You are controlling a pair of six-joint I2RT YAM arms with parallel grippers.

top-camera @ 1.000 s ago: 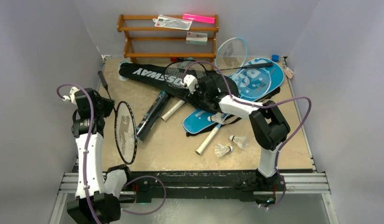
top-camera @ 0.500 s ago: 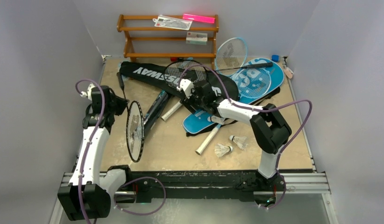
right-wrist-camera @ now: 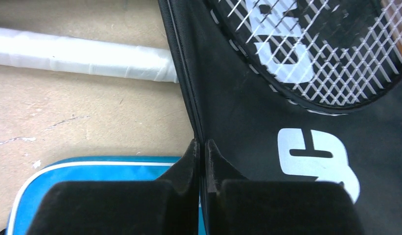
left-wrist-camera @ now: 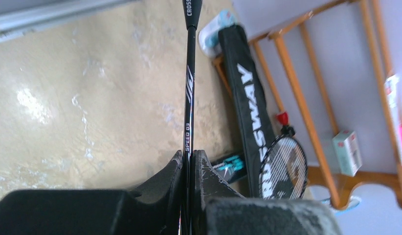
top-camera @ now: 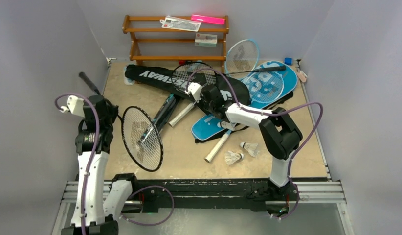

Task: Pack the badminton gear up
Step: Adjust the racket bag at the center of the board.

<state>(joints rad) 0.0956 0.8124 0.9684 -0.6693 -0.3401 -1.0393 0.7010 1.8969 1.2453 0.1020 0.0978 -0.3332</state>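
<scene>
**racket in the air, cover nipped at the edge: now line them up**

from where i stand, the left gripper (left-wrist-camera: 188, 164) has its fingers pressed onto the thin shaft (left-wrist-camera: 189, 98) of the black racket (top-camera: 142, 138). the racket hangs clear of the table (top-camera: 189, 164) at about 8 o'clock, its head toward 5 and its handle poking out toward 10.

over near the middle, the right gripper (right-wrist-camera: 201, 147) has its fingers closed on the piped edge of the black crossway cover (top-camera: 150, 77). the cover runs from 11 o'clock toward the centre. a second racket (top-camera: 193, 77) lies on top of it, just past the pinch.

my guess is the step is getting the held racket into that cover. to do it well, the right arm should lift only the top layer so the mouth gapes. the left should turn the head toward the opening and feed it in low and flat. the grip on so slim a shaft could twist, so slow wrist moves seem wise. the racket resting on the cover may slide as the edge rises.

the black tube (top-camera: 160, 120) sits just past the head at 1 o'clock. the shuttlecocks (top-camera: 233, 157) lie at 5 and the blue sport cover (top-camera: 267, 83) at 2.
</scene>
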